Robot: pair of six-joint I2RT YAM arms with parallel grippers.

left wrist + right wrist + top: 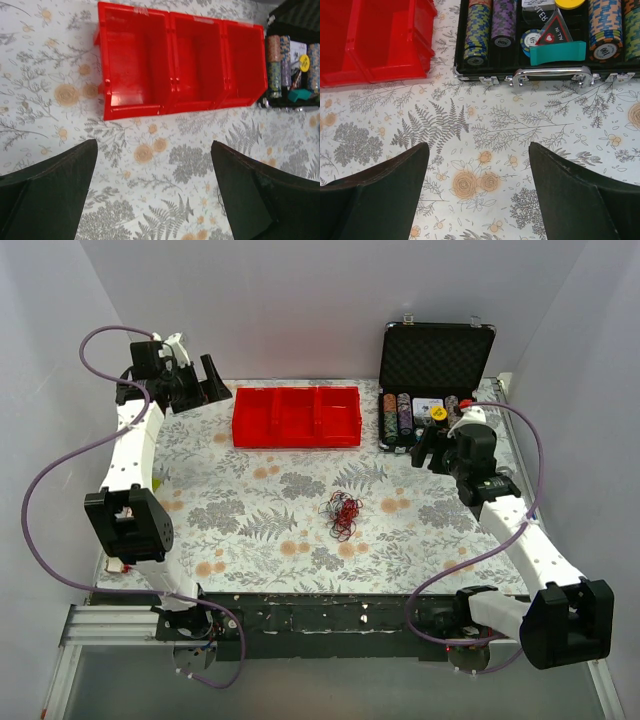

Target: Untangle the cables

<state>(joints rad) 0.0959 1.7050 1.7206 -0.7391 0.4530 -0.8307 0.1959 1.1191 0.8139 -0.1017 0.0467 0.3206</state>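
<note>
a floral tablecloth (260,530) covers the table. the cables (342,513) sit bunched at its middle, with no clear long axis. the left gripper (154,150) and right gripper (477,150) gape wide, empty. seen from above, the tangle lies at 8 o'clock from the nearer right one.

We cannot tell single strands apart in the cables (343,513), a tiny red and black knot mid-frame in the top view, while in the right wrist view the case (492,74) runs off the top edge and the bin (370,50) off the upper left.
</note>
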